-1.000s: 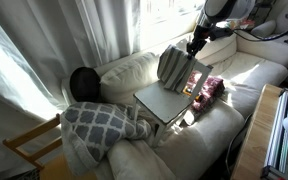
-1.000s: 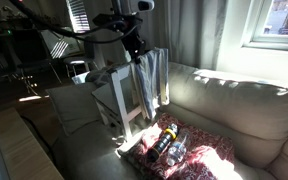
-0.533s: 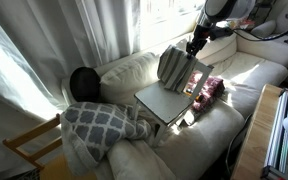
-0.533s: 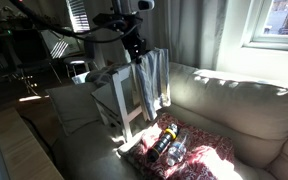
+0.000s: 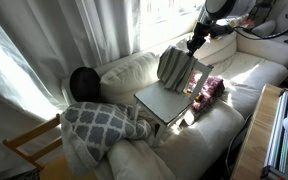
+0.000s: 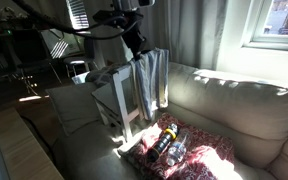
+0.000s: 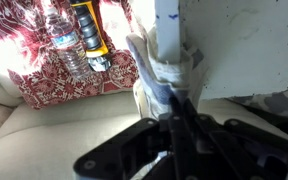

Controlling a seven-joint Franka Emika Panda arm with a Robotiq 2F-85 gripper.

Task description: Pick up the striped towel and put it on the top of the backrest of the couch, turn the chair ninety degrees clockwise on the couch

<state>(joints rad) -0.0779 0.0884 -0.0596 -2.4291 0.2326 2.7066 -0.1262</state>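
The striped towel hangs over the back of the small pale chair, which stands on the cream couch. My gripper is at the towel's top edge, with its fingers shut on the cloth. In an exterior view the towel drapes down the chair frame below my gripper. In the wrist view the fingers pinch the bunched towel beside the chair seat. The couch backrest stands behind the chair and also shows in an exterior view.
A lattice-patterned cushion and a dark round cushion lie at one end of the couch. A red patterned cloth with a bottle lies next to the chair. A yellow wooden chair stands beside the couch.
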